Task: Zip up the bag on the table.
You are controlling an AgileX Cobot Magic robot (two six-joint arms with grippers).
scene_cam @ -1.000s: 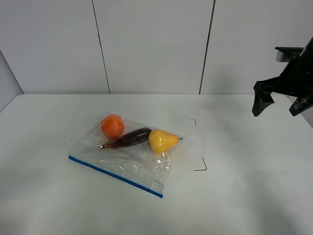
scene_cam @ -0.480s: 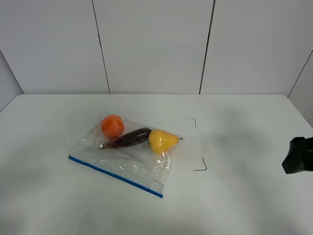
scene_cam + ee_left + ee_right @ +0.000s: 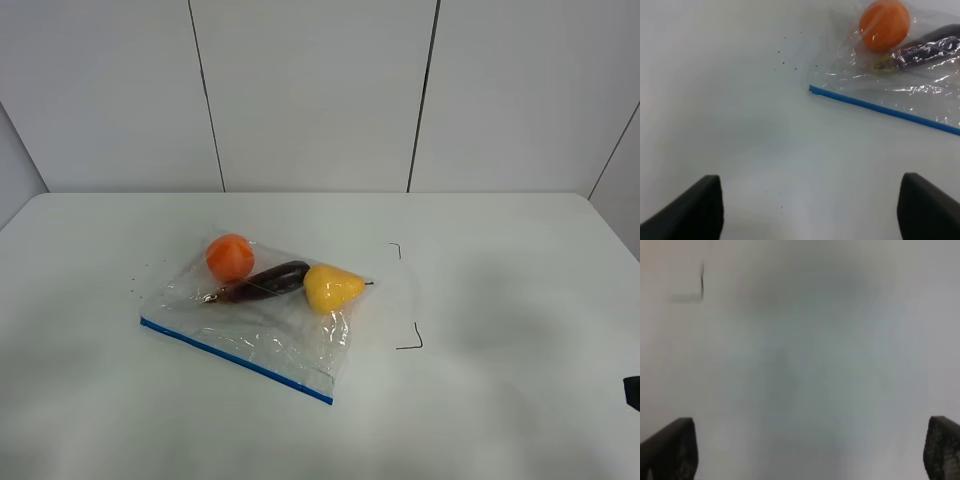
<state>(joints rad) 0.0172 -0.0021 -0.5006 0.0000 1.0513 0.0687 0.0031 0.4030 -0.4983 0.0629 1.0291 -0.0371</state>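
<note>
While bag [image 3: 255,310] lies flat on table [image 3: 500,300], no legible writing.

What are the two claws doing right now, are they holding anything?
Left claw: open, holding nothing.
Right claw: open, holding nothing.

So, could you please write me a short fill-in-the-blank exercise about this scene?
1. The bag has a zipper strip coloured ____.
2. Inside it, the purple piece lies between the orange one and the ____ one.
3. The left hand has its jaws ____.

Missing: blue; yellow; open
</note>
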